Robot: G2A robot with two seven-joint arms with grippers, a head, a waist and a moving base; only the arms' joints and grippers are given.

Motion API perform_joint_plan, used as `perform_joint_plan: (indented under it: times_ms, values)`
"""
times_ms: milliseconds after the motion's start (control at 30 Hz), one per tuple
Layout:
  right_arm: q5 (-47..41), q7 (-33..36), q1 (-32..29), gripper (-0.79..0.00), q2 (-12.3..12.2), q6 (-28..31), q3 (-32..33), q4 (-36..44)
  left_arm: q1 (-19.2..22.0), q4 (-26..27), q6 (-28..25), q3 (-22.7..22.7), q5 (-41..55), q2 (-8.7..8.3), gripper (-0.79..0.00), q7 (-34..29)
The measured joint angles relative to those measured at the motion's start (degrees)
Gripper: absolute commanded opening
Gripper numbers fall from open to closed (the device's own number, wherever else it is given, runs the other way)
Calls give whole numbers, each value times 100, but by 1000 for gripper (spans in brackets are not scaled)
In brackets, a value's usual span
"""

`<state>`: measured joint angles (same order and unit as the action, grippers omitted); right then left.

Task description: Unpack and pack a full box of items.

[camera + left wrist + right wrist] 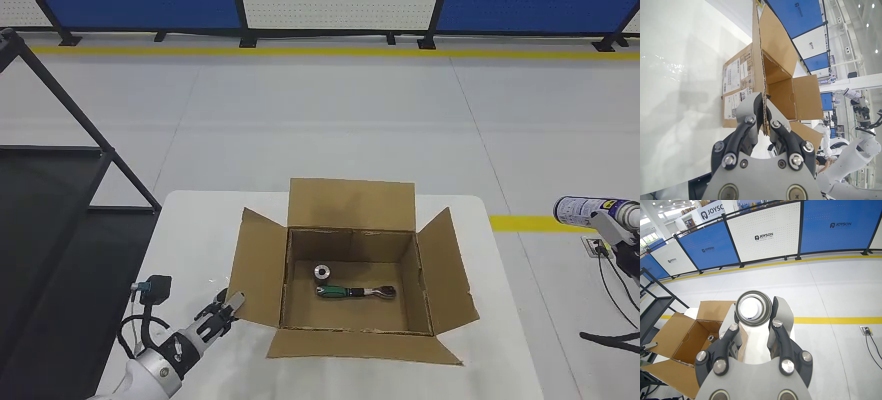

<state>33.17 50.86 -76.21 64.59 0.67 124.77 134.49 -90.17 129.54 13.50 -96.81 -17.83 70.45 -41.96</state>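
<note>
At the far left of the top view stands a dark rack (60, 200), beside the white table (190, 240). In the lower left of that frame the left gripper (228, 306) lies low over the table. Its jaws are closed on the edge of the flap (257, 265) that folds out to the left of the cardboard box (350, 205). In the left wrist view the two fingers (748, 108) pinch the corrugated edge between them.

The box stands in the middle of the table with all four flaps open. On its floor there is a small metal cylinder (323, 270), and just beside it, toward the lower edge of the frame, a ratchet tool with a green handle (355, 292).

At the far right edge the right gripper (755, 310) hangs past the table edge, above the grey floor. Its jaws are clamped around a spray can (578, 210).
</note>
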Motion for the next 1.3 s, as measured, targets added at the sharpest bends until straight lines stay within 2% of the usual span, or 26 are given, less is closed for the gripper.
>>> perform_joint_plan:
  times_ms: [533,967,1300]
  values:
    - [0,0,0,-785,0,0,0,0,-192,-95,-201,42,-28,-62,-785,181]
    - [0,0,0,-785,0,0,0,0,-895,95,-471,-451,272,-88,-785,551]
    - [0,0,0,-785,0,0,0,0,-1043,66,-599,-780,416,-119,-785,634]
